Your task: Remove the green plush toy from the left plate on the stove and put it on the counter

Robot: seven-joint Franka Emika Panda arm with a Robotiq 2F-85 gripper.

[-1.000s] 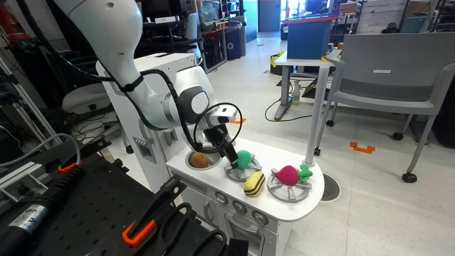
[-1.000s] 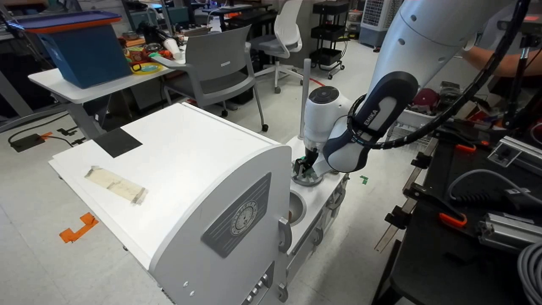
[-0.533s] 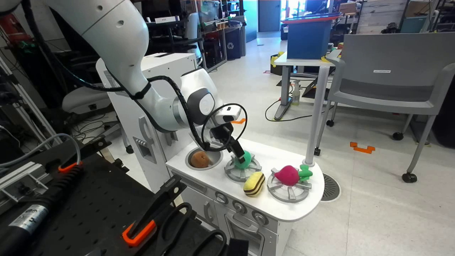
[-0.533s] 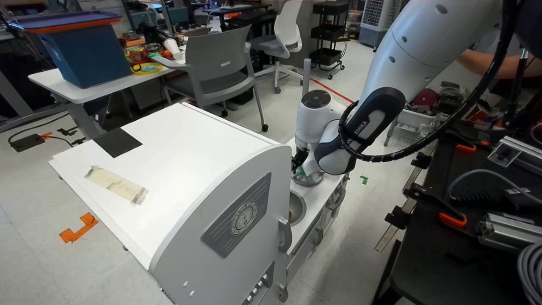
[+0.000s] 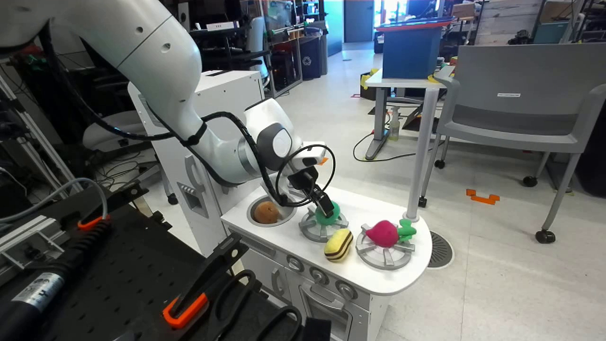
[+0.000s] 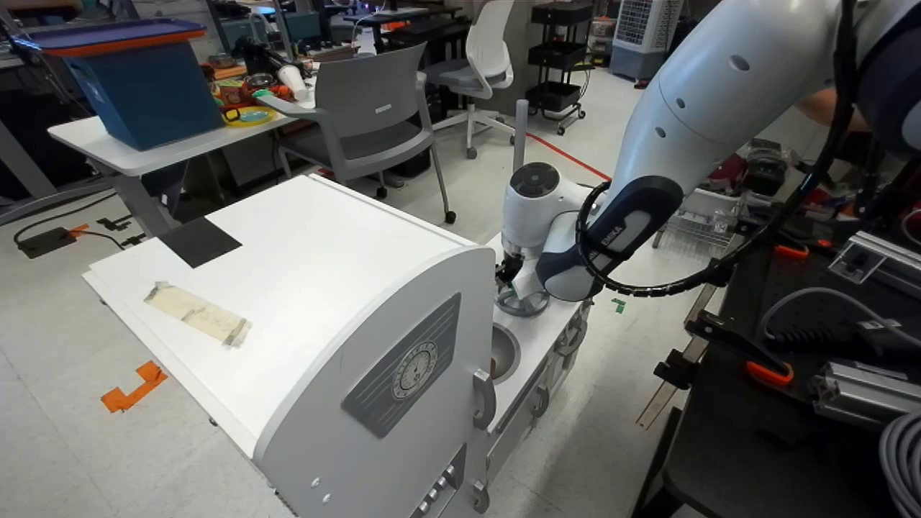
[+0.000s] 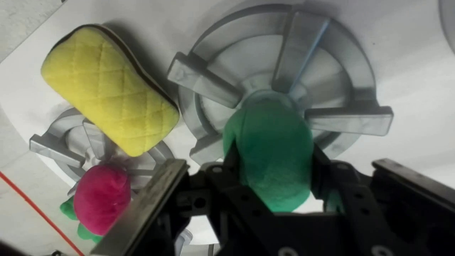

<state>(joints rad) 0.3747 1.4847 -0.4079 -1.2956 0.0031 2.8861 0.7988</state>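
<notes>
Green plush toy (image 7: 273, 151) clamped in gripper (image 7: 274, 161); over L plate (image 7: 359, 64), contact w/ it unclear.

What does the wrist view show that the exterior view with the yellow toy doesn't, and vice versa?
Only the wrist view: a red line on the floor, and both robot fingers flanking the green toy.
Only that exterior view: the brown toy in the sink, a gray chair, a blue bin.
Both: green toy, yellow toy, pink toy, gray plates, white counter.

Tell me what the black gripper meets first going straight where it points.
The rounded green plush toy, between its fingers; past that, probably the round grey spoked plate beneath, though depth is unclear.
</notes>
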